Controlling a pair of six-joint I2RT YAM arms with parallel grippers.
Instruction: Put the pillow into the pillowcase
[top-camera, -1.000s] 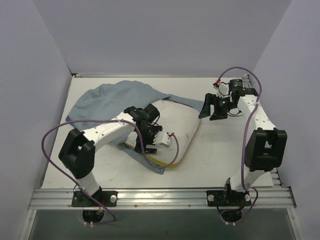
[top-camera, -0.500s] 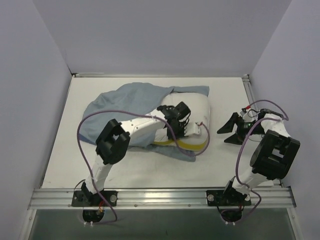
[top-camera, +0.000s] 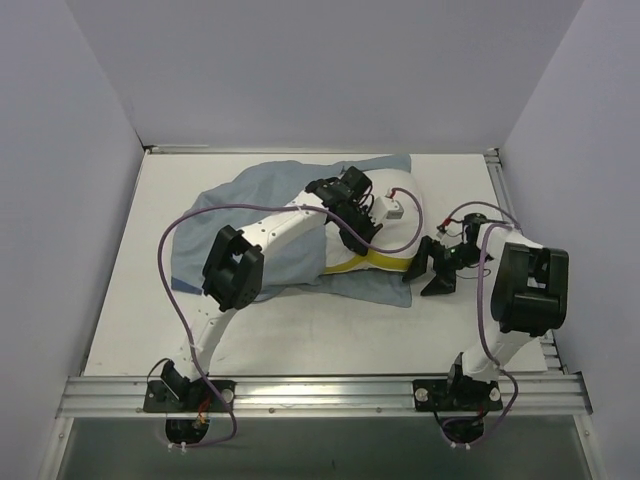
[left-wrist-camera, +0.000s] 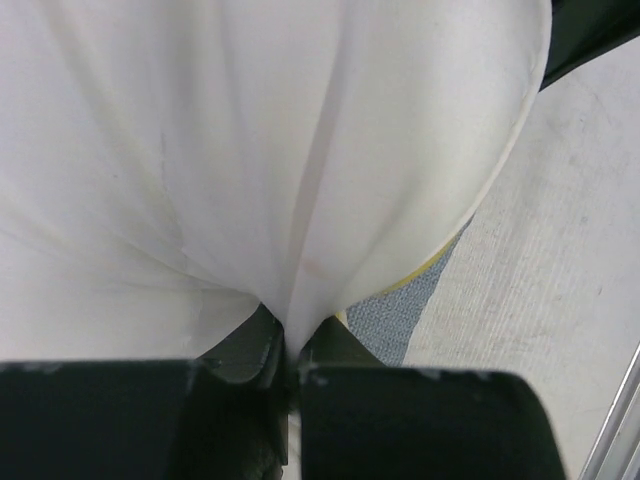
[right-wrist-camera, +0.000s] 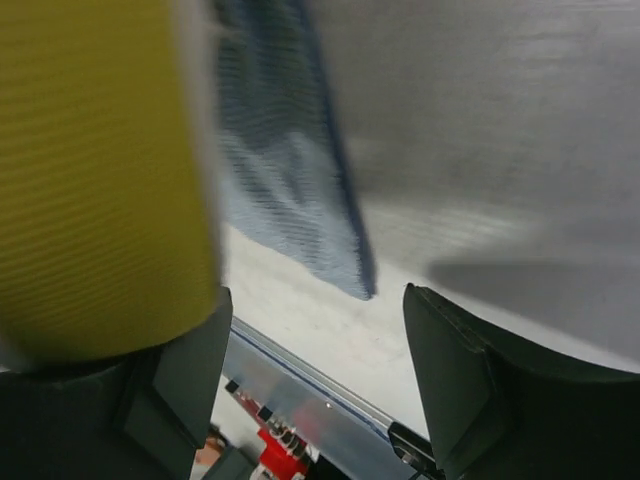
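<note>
Little seemed done: the pillow (top-camera: 398, 186) lay right of upper centre, only its left part inside the pillowcase (top-camera: 200, 235), left gripper (left-wrist-camera: 290, 345) pinching its white cloth, right gripper (top-camera: 428, 272) wide open beside its lower right edge.

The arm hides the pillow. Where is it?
Top view: the pillow lies right of table centre, partly inside the pillowcase, pinched by the left gripper, open right gripper at its right end.

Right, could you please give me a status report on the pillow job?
Left pincer shut on the pillow. Right pincer open by its yellow band. Pillow not fully inside the pillowcase. No obstruction seen.
</note>
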